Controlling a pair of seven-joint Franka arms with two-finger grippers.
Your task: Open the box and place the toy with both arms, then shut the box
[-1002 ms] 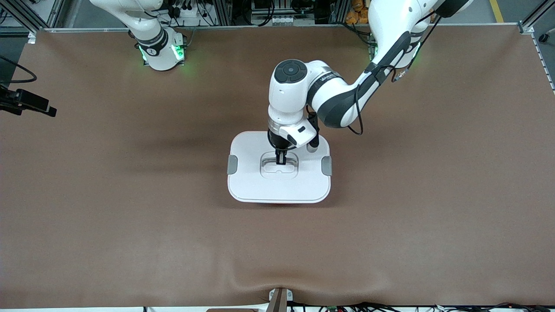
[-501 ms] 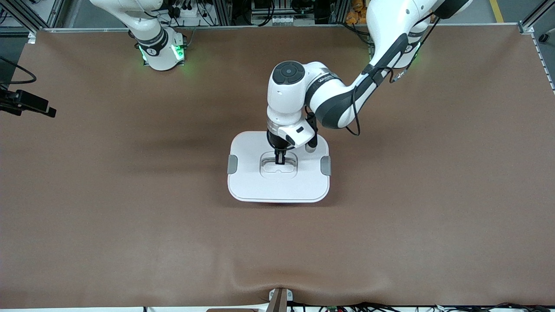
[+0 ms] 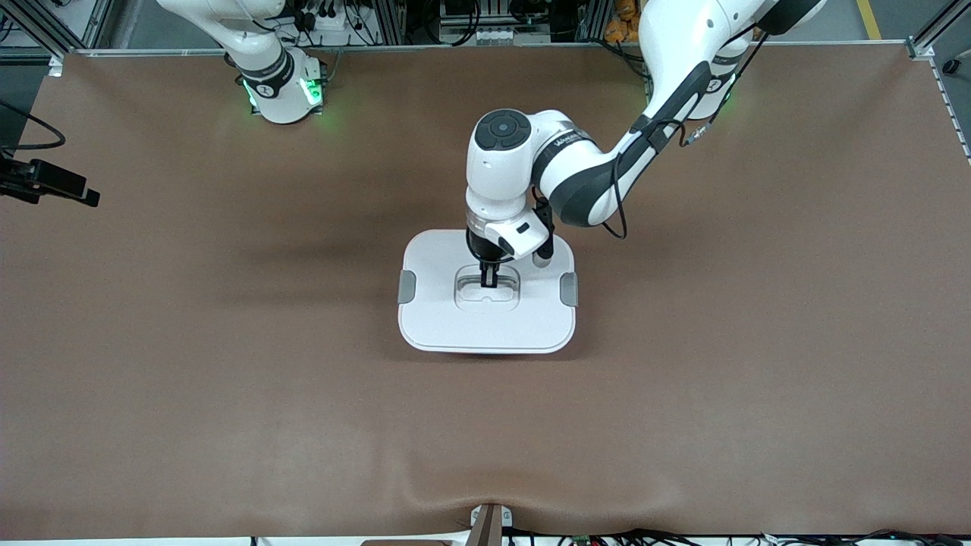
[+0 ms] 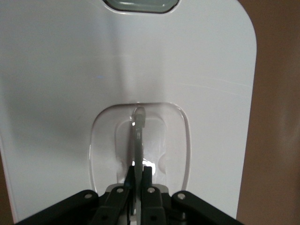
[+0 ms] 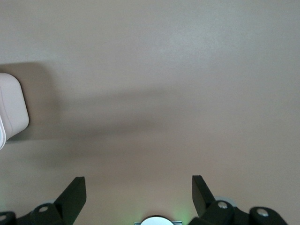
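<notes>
The box stands mid-table with its white lid [image 3: 455,322] on; grey clips [image 3: 406,287] sit at both ends, and the tub under the lid is hidden. My left gripper [image 3: 489,282] points straight down into the lid's recess and is shut on the thin upright handle [image 4: 138,131]. In the left wrist view, my left gripper [image 4: 138,169] has both fingers pressed against that handle. My right gripper [image 5: 138,185] is open and empty above bare table, with a corner of the lid [image 5: 11,105] at the edge of its view. The toy is out of view.
The brown table mat [image 3: 227,379] is smooth along its edge nearest the front camera. The right arm [image 3: 262,68] waits folded by its base. The black device [image 3: 45,182] at the left edge of the front view is my right gripper, held above the table.
My left gripper and the lid it grips have moved slightly down. The right arm has not moved.
</notes>
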